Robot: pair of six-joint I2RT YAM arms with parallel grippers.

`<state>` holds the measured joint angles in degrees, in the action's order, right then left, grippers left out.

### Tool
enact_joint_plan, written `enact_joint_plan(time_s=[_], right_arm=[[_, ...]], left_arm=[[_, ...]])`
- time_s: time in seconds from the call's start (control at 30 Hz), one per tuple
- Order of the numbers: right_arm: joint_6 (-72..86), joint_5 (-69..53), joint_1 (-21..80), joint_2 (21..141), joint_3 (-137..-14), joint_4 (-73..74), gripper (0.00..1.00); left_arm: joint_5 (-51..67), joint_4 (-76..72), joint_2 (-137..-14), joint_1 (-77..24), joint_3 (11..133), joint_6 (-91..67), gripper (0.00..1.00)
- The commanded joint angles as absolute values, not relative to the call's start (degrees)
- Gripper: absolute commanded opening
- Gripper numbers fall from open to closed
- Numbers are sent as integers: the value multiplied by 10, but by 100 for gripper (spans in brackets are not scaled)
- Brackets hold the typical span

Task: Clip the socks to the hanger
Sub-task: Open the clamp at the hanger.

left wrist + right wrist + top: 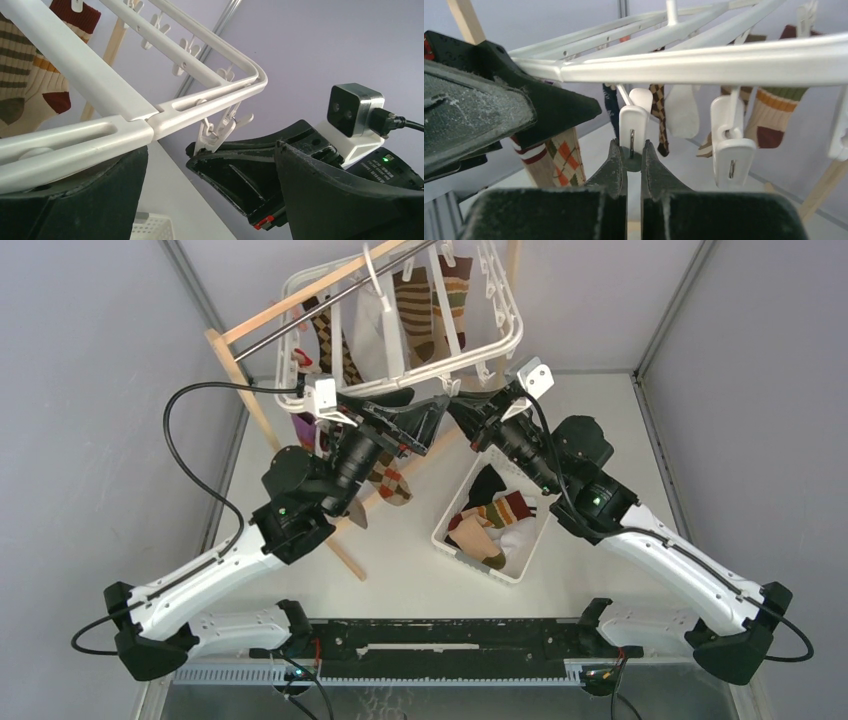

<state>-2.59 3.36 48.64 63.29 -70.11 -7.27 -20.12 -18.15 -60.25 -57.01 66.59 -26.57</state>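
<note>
R: Right tool (631,150) sits closest to its own lens. Black fingers are nearly together, pinching the lower end of one white clip (632,125). That clip hangs from the near bar of the hanger (704,62).

L: Confirmed from the left wrist. Same clip dangles under the frame's rounded corner, with the right tool's fingertip against it. Left tool (211,145) is spread wide and empty. A frame bar runs just over its left finger.

R: Neighbouring clip (731,150)?

L: Hangs just to the right of the pinched one, untouched.

R: Hanger position?

L: Top view shows it hung by its hook on a metal rod (330,306) across a wooden stand (245,390), above the far part of the surface (400,570). Both tools meet at its near edge.

R: Socks (415,315) on it?

L: Several. Two are striped brown-tan-red at the far side. A white sock (372,335) is beside them and an argyle sock (325,335) is left of that. A second argyle sock (392,480) shows lower, beside the left arm's wrist.

R: Others?

L: In a white slotted basket (470,562) on the surface, under the right arm. One striped, one black, one white and one tan, heaped together.
</note>
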Motion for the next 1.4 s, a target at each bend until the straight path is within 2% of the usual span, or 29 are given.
enact_joint_plan(time_s=[0.0, 0.13, 0.57, 0.63, 0.83, 0.97, 1.0, 1.03, 1.1, 1.3, 1.37], right_arm=[[-8, 8, 483, 628, -727, -34, 0], [-4, 6, 486, 632, -733, -28, 0], [-16, -14, 497, 642, -744, -10, 0], [-16, -19, 498, 641, -744, -8, 0], [-17, -30, 498, 638, -744, -8, 0], [-17, -39, 498, 638, -744, -3, 0], [-17, -40, 498, 638, -744, -3, 0], [-17, -40, 498, 639, -744, -3, 0], [-19, -39, 498, 640, -744, -3, 0], [-42, 22, 508, 635, -736, 20, 0], [-49, 41, 512, 631, -728, 15, 13]], left_arm=[[-167, -196, -611, -560, 673, -289, 100], [-157, -197, -630, -560, 686, -284, 100], [-179, -210, -652, -555, 693, -239, 83], [-180, -216, -650, -555, 690, -235, 77], [-174, -220, -651, -552, 685, -235, 46], [-176, -224, -649, -551, 680, -235, 32], [-177, -226, -649, -551, 679, -237, 25], [-174, -226, -648, -551, 679, -240, 13], [-166, -225, -646, -550, 678, -242, 1], [-163, -226, -643, -550, 673, -241, 0], [-163, -229, -643, -550, 672, -244, 0]])
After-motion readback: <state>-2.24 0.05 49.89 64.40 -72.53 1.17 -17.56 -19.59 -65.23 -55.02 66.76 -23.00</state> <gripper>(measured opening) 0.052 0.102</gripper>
